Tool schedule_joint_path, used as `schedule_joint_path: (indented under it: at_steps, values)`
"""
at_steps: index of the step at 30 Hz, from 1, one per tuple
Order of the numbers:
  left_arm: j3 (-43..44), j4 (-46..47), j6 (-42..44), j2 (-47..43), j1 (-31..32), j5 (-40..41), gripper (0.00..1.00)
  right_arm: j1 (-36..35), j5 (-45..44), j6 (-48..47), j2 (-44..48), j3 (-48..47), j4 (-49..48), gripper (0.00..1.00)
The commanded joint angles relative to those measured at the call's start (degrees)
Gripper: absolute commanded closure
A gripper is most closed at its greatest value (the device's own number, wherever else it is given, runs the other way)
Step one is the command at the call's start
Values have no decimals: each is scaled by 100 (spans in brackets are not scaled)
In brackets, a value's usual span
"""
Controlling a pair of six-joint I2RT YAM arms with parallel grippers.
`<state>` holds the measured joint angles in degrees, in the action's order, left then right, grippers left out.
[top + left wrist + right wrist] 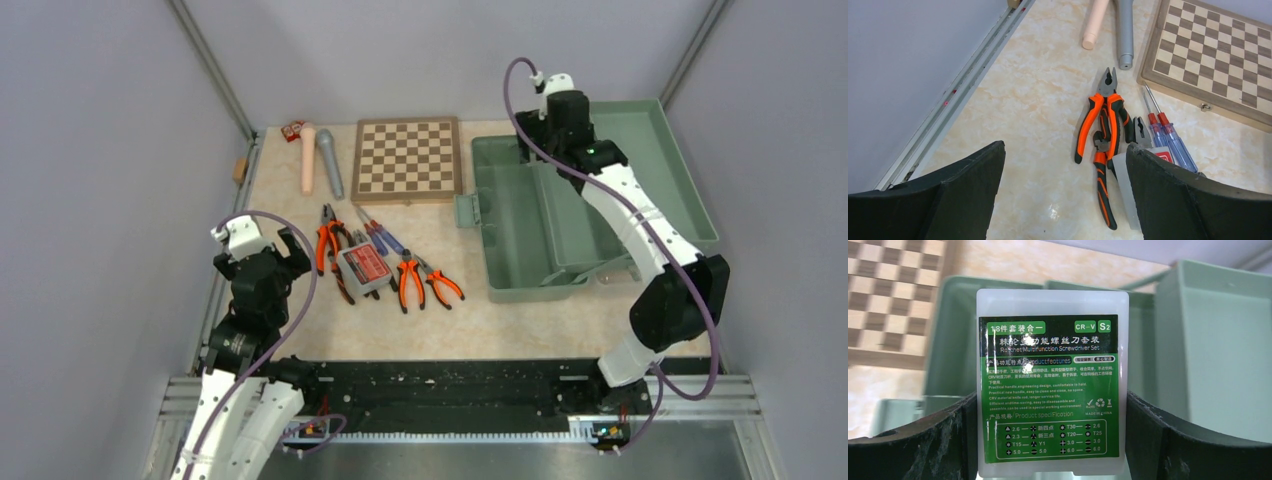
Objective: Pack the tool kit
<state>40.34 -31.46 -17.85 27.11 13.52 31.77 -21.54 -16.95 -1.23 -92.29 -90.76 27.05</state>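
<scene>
The sage-green toolbox (560, 225) lies open at the right of the table. My right gripper (552, 112) is over its far left part, shut on the green-labelled box (1050, 390), which fills the right wrist view. Orange-handled pliers (330, 243), a second pair (420, 278), a red-labelled box (363, 268) and blue and red screwdrivers (385, 235) lie left of the toolbox. My left gripper (268, 248) is open and empty just left of the pliers (1103, 120). The screwdrivers (1168, 137) show by its right finger (1188, 200).
A brown chessboard (407, 158) lies at the back centre. A pink cylinder (308, 160) and a grey cylinder (330, 165) lie left of it, with a small red box (292, 129) in the back corner. A metal rail (963, 85) borders the table's left edge.
</scene>
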Motion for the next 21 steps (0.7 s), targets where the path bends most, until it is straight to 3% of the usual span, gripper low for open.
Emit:
schedule_joint_path:
  at_steps: [1, 8, 15, 21]
  values:
    - [-14, 202, 62, -43, -33, -39, 6, 445, 268, -345, 276, 116, -519, 40]
    - [-16, 188, 71, -50, -33, -30, 6, 959, 499, -489, -67, 136, -558, 38]
    - [-14, 189, 71, -52, -33, -38, 6, 1138, 1056, -642, -329, 297, -727, 34]
    - [-24, 202, 79, -49, -33, -48, 6, 1230, 1038, -615, -573, 310, -852, 31]
